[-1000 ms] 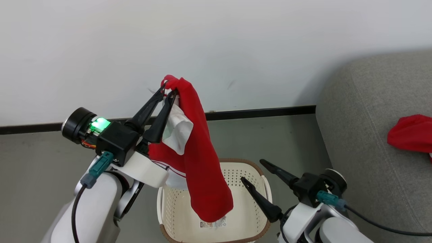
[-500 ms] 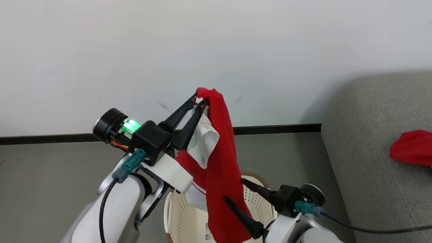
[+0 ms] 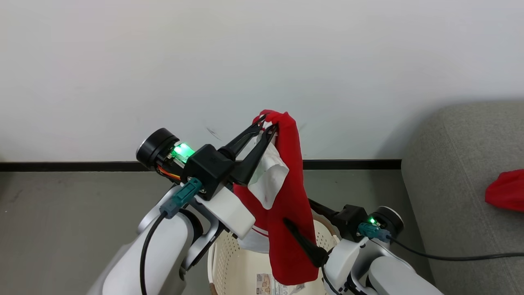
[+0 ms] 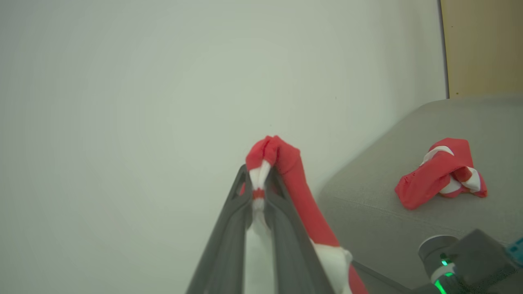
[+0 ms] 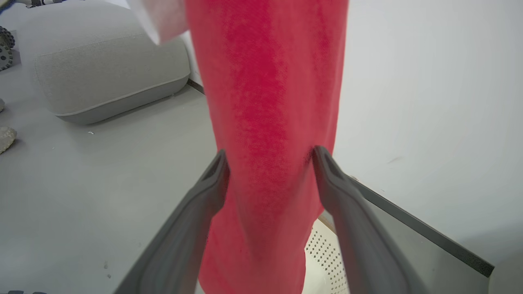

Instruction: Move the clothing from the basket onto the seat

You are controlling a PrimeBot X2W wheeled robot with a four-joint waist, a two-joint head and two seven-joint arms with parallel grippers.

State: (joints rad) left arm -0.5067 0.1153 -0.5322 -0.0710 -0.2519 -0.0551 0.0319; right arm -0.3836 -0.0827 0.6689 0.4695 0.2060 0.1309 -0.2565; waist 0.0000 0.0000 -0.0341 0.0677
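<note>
A red garment (image 3: 288,205) with a white inner patch hangs from my left gripper (image 3: 266,123), which is shut on its top fold (image 4: 265,151), high above the basket (image 3: 229,262). The cloth's lower end dangles over the basket's opening. My right gripper (image 3: 299,211) is open, its two fingers (image 5: 204,196) standing on either side of the hanging cloth (image 5: 269,122). A second red-and-white garment (image 4: 441,175) lies crumpled on the grey sofa seat (image 3: 458,172), and its edge (image 3: 505,190) shows at the far right of the head view.
A white wall with a dark skirting strip (image 3: 73,166) runs behind the basket. Grey floor (image 3: 61,221) spreads to the left. A low grey cushion (image 5: 110,69) sits on the floor in the right wrist view. A barcode label (image 3: 270,284) shows inside the basket.
The head view has shifted. My left gripper has carried the hanging garment to the right, closer to the sofa. My right gripper, earlier apart from the cloth, now straddles it.
</note>
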